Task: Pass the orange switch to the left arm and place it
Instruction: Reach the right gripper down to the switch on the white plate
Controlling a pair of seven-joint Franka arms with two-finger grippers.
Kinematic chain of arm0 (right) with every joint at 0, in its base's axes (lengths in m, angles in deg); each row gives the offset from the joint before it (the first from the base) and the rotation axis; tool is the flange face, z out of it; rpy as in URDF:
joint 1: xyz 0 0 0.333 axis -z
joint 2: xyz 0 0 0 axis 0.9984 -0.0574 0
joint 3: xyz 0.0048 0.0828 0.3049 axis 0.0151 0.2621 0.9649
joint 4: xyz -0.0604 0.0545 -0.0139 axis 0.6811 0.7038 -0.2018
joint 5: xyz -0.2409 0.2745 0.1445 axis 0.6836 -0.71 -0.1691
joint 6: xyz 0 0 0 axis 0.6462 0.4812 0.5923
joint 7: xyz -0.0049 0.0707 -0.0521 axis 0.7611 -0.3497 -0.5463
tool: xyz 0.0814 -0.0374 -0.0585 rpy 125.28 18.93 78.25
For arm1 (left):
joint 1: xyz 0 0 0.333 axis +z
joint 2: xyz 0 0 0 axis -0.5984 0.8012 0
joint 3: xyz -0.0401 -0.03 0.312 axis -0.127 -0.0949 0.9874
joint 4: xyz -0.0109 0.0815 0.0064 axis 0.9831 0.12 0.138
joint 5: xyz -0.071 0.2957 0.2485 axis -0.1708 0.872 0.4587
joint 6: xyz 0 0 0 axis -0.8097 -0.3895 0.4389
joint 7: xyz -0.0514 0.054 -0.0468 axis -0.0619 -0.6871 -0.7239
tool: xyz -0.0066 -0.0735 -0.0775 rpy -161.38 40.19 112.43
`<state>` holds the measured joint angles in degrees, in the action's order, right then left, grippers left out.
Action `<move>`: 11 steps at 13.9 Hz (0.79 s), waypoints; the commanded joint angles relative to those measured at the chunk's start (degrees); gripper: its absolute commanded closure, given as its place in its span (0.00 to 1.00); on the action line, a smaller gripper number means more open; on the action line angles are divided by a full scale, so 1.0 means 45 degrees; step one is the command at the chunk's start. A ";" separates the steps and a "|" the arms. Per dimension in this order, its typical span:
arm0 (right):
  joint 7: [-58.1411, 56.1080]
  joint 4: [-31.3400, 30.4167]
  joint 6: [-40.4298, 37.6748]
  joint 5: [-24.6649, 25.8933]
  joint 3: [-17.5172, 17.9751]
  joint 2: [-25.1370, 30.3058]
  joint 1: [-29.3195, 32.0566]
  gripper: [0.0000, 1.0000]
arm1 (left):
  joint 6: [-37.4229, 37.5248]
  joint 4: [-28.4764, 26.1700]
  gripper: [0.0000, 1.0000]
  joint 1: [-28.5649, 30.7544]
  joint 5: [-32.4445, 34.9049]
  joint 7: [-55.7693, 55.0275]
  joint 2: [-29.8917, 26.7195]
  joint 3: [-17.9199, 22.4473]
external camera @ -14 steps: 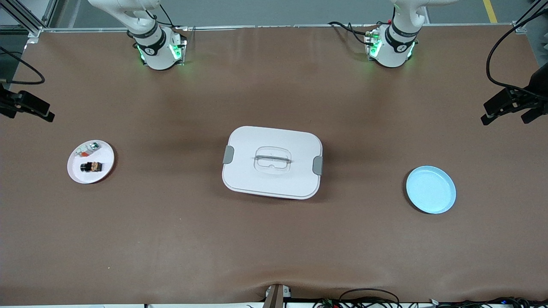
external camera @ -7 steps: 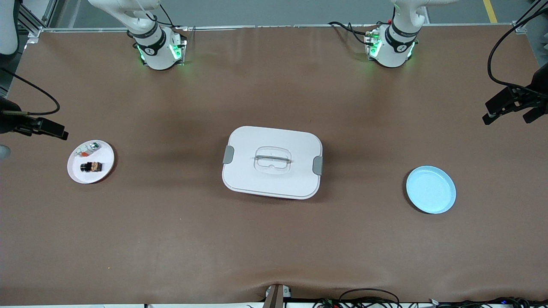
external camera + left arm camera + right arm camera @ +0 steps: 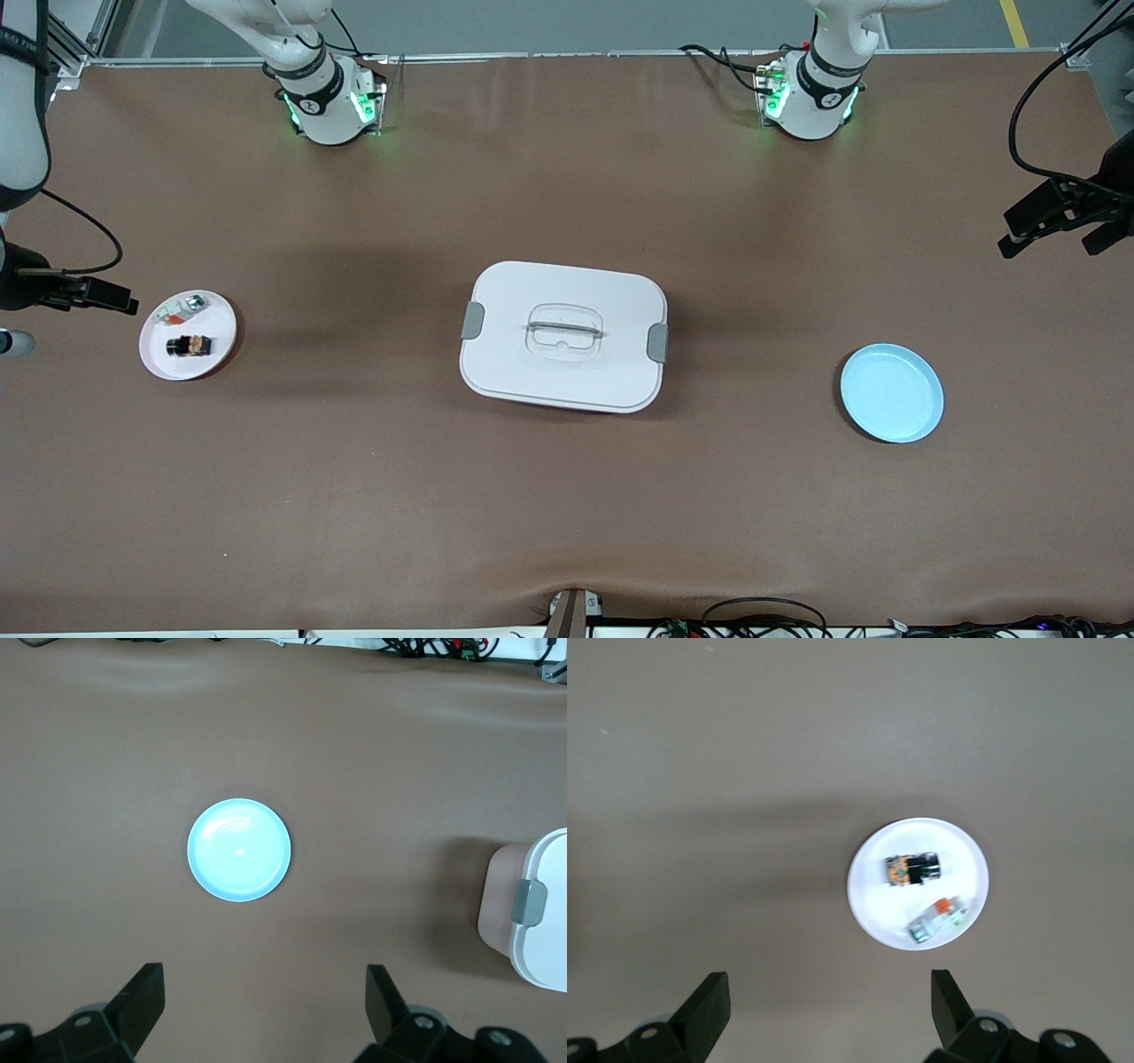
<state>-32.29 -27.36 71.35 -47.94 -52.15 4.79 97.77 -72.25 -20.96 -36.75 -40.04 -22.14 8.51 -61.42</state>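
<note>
The orange switch (image 3: 190, 345) (image 3: 912, 870), a tiny black part with orange on it, lies on a small white plate (image 3: 218, 324) (image 3: 958, 856) toward the right arm's end of the table. The white lidded box (image 3: 563, 377) (image 3: 551, 950) stands mid-table. My right gripper (image 3: 827, 992) hangs open and holds nothing, over the bare table beside the white plate, at the table's end. My left gripper (image 3: 263, 988) is open too, with nothing in it, high over the left arm's end of the table near a light blue plate (image 3: 891, 392) (image 3: 239, 850).
A small white part with red and green bits (image 3: 184, 307) (image 3: 939, 920) shares the white plate with the switch. The box has grey side clips (image 3: 472, 320) and a recessed clear handle (image 3: 564, 330). Cables run along the table's front edge (image 3: 762, 616).
The right arm has swung down into view at its end of the table, and its hand has come closer to the white plate. The left hand barely shifted. Both grippers stay open.
</note>
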 commanded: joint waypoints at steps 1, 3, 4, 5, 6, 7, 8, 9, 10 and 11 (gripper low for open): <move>-0.1289 -0.0781 0.0959 0.0307 0.0170 -0.0530 0.0646 0.00 | 0.0087 0.0137 0.00 -0.0022 -0.0173 0.0194 -0.0040 0.0025; -0.1684 -0.1833 0.2575 0.0696 0.0170 -0.0806 0.0863 0.00 | 0.0087 0.0137 0.00 -0.0022 -0.0173 0.0194 -0.0040 0.0025; -0.1685 -0.2400 0.3415 0.0795 0.0170 -0.0806 0.0844 0.00 | 0.0087 0.0137 0.00 -0.0022 -0.0173 0.0194 -0.0040 0.0025; -0.1685 -0.2831 0.4081 0.0835 0.0170 -0.0845 0.0844 0.00 | 0.0087 0.0137 0.00 -0.0022 -0.0173 0.0194 -0.0040 0.0025; -0.1685 -0.3048 0.4610 0.0854 0.0150 -0.1078 0.0844 0.00 | 0.0087 0.0137 0.00 -0.0022 -0.0173 0.0194 -0.0040 0.0025; -0.1704 -0.3108 0.4867 0.1125 0.0150 -0.1331 0.0863 0.00 | 0.0087 0.0137 0.00 -0.0002 -0.0173 0.0194 -0.0040 0.0025; -0.1685 -0.3109 0.5004 0.1611 0.0169 -0.1643 0.0863 0.00 | 0.0087 0.0137 0.00 -0.0002 -0.0173 0.0194 -0.0040 0.0025; -0.1685 -0.3147 0.5412 0.1790 0.0170 -0.1878 0.0883 0.00 | 0.0087 0.0137 0.00 -0.0002 -0.0173 0.0194 -0.0040 0.0025; -0.1704 -0.3264 0.5841 0.1831 0.0170 -0.2132 0.0922 0.00 | 0.0087 0.0137 0.00 -0.0022 -0.0173 0.0194 -0.0040 0.0025; -0.1762 -0.3323 0.6329 0.1870 0.0170 -0.2444 0.1077 0.00 | 0.0087 0.0137 0.00 -0.0002 -0.0173 0.0194 -0.0040 0.0025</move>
<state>-39.65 -41.88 96.69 -41.41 -52.11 -4.18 101.01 -72.25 -20.87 -36.75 -40.04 -22.14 8.51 -61.42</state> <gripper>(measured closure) 0.000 0.000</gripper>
